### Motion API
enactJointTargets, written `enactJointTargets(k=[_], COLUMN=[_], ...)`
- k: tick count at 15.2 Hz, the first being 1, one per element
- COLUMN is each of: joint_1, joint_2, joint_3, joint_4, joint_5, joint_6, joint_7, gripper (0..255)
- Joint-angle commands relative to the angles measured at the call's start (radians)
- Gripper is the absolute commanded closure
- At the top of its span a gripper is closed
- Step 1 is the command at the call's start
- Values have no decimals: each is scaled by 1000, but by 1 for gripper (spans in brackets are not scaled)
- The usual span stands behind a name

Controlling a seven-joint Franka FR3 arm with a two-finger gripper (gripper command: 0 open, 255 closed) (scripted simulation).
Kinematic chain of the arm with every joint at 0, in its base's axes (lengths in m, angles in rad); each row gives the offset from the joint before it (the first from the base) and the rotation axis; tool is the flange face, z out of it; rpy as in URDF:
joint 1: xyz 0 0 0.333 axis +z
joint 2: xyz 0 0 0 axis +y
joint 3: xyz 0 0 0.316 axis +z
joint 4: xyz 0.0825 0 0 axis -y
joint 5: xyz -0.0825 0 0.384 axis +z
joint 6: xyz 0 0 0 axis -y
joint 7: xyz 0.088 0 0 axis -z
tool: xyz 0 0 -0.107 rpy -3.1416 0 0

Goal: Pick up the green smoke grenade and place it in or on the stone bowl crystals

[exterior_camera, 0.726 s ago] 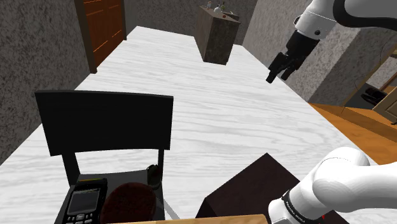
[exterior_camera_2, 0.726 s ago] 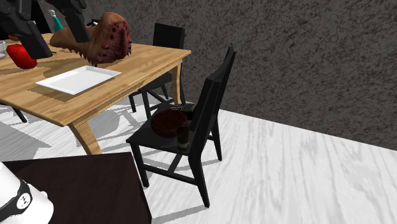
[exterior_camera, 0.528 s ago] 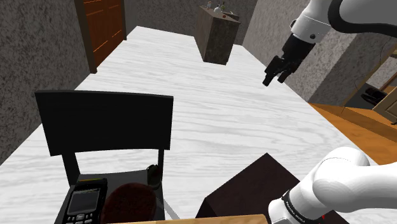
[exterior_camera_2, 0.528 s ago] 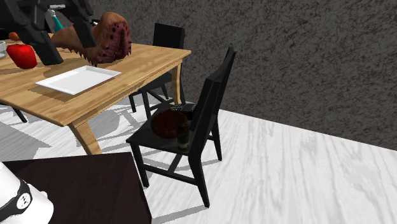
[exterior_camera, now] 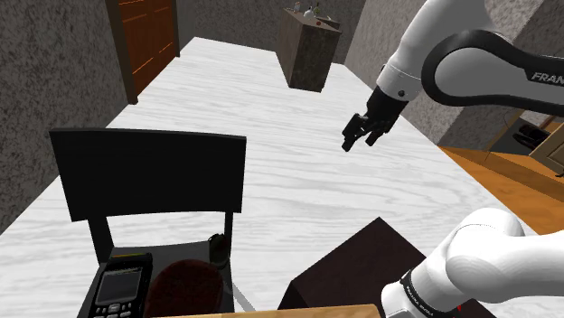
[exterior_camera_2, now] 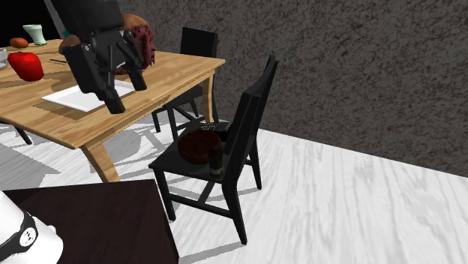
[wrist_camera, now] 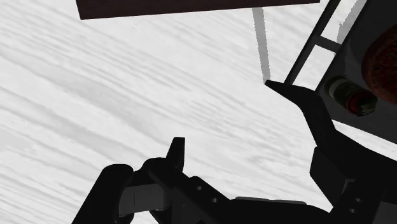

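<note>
Grenade (exterior_camera_2: 216, 161) beside bowl (exterior_camera_2: 196, 144) on chair (exterior_camera_2: 251, 112); hand (exterior_camera: 359, 142) empty.

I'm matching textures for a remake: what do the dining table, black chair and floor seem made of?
Table: light wood, visible grain, low sheen. Chair: flat matte black, material unclear, perhaps painted wood. Floor: probably whitewashed wood, judging by its long grey grain streaks.

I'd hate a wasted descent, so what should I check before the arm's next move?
1. Is the gripper open: ok, fingers apart, nothing between them.
2. Is the grenade in sight: ok, on the chair seat beside the bowl.
3. Is the gripper above the grenade: not ok, it hangs over the floor, away from the chair.
4. Is the bowl's inside free: cannot tell.
</note>
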Motion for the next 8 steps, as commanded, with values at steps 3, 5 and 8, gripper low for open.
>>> enactJointTargets(k=[3,5,8], joint_1=[21,31,44], joint_2=[32,62,122], joint_3=[69,106,165], joint_4=[-82,-113,-149], joint_5=[42,61,87], joint_6=[126,192,295], joint_7=[78,117,178], gripper=[0,0,0])
